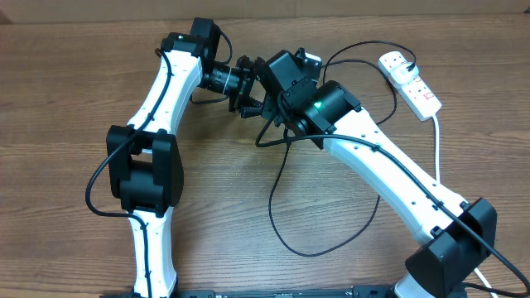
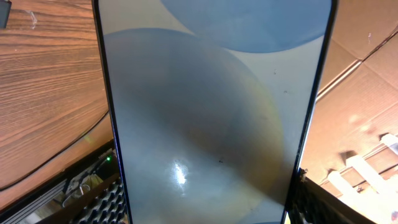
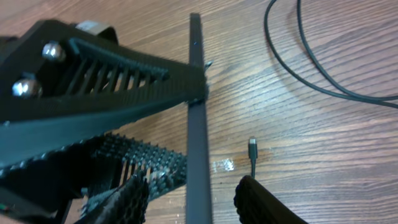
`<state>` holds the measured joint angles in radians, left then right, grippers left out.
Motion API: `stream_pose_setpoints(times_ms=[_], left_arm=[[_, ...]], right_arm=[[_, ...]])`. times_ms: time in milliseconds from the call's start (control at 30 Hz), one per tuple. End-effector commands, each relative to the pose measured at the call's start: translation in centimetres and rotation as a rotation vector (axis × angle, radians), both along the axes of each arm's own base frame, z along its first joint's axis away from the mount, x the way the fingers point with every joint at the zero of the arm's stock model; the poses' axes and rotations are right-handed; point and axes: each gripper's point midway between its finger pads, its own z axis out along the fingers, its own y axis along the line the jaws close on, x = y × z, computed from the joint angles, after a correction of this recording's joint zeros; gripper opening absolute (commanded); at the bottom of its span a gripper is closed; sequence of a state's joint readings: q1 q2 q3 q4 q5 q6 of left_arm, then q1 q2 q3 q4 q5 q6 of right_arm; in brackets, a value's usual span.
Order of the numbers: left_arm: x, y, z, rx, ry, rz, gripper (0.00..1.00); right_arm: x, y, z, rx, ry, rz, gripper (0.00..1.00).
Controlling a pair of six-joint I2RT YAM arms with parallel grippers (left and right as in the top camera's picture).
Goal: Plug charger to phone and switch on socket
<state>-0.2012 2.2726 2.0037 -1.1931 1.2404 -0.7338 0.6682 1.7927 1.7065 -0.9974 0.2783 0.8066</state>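
Two arms meet over the far middle of the table. Left gripper is clamped on the phone, one finger on each long edge; its screen glows light blue and fills most of the left wrist view. Phone is lifted off the wood. In the right wrist view it shows edge-on as a thin dark strip, with a ribbed left finger pressed against it.

Right gripper has its fingers apart, one on each side of that phone edge, not touching it.

Charger cable loops loosely on the table between the arms. Its small black connector lies flat on the wood just beyond the right fingers, free of the phone and held by nothing.

Power strip lies at the far right, well apart from the grippers, with the white plug sitting on its far end. Switch position too small to tell. Thick white lead runs from the strip toward the near edge.

Cardboard shows behind the phone.
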Motion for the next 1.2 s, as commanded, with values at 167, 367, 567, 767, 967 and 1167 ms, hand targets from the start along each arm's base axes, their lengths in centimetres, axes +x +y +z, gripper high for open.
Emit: stream_pose_setpoints(times_ms=[167, 367, 567, 767, 967, 1167], left_arm=[[0.14, -0.29, 1.98, -0.065, -0.013, -0.005, 0.7], [0.14, -0.29, 1.98, -0.065, -0.011, -0.004, 0.71], [0.14, -0.29, 1.98, -0.064, -0.002, -0.002, 0.7], [0.15, -0.29, 1.97, -0.06, 0.014, 0.004, 0.71], [0.17, -0.29, 1.96, -0.053, 0.052, 0.016, 0.71], [0.2, -0.3, 1.96, -0.052, 0.056, 0.018, 0.71]], right_arm=[[1.02, -0.09, 1.68, -0.041, -0.085, 0.036, 0.33], [1.07, -0.08, 1.74, -0.041, -0.089, 0.034, 0.32], [0.66, 0.13, 1.41, -0.03, -0.064, 0.045, 0.32], [0.52, 0.2, 1.28, -0.027, -0.056, 0.048, 0.29], [0.45, 0.1, 1.21, 0.012, -0.044, -0.015, 0.28], [0.45, 0.05, 1.2, 0.01, -0.044, -0.017, 0.25]])
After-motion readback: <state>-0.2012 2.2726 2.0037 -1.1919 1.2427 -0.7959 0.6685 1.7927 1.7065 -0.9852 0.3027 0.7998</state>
